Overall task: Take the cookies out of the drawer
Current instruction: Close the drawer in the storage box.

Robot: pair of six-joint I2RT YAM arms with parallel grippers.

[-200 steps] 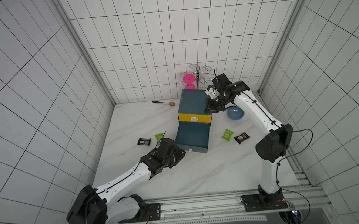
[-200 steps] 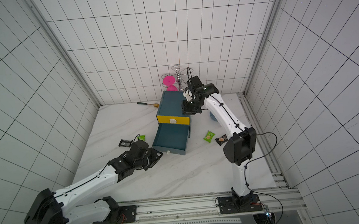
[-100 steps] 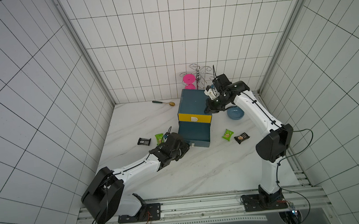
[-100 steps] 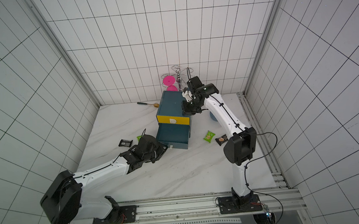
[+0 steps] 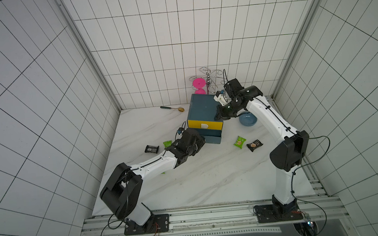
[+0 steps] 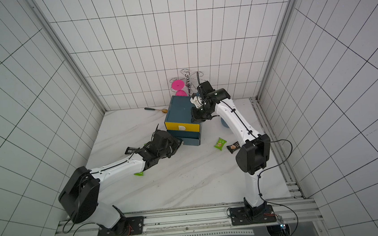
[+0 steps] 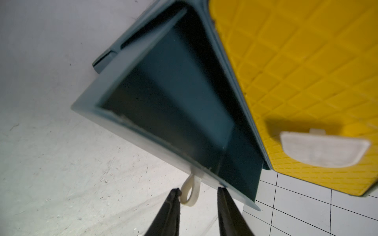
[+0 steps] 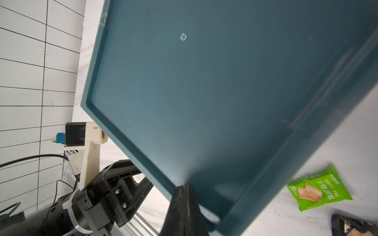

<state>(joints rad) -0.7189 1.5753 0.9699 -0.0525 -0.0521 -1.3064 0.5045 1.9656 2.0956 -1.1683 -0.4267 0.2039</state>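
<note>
Cookies (image 5: 239, 142) are seen lying on the table (image 5: 212, 179), two packets at 4 o'clock of the cabinet (image 5: 202, 108) and others at 8 o'clock. None is seen in the drawer (image 7: 143, 133), which is left partly out. The left fingers (image 7: 169, 212) are held narrowly apart around its loop handle (image 7: 196, 177), not clamped. The right fingers (image 8: 184, 208) are pressed together on the cabinet top. Emptying is judged done; next, the drawer is probably to be pushed squarely home.

Green and black cookies (image 5: 239, 141), flat; scattered either side of part-open drawer (image 5: 212, 140)
</note>
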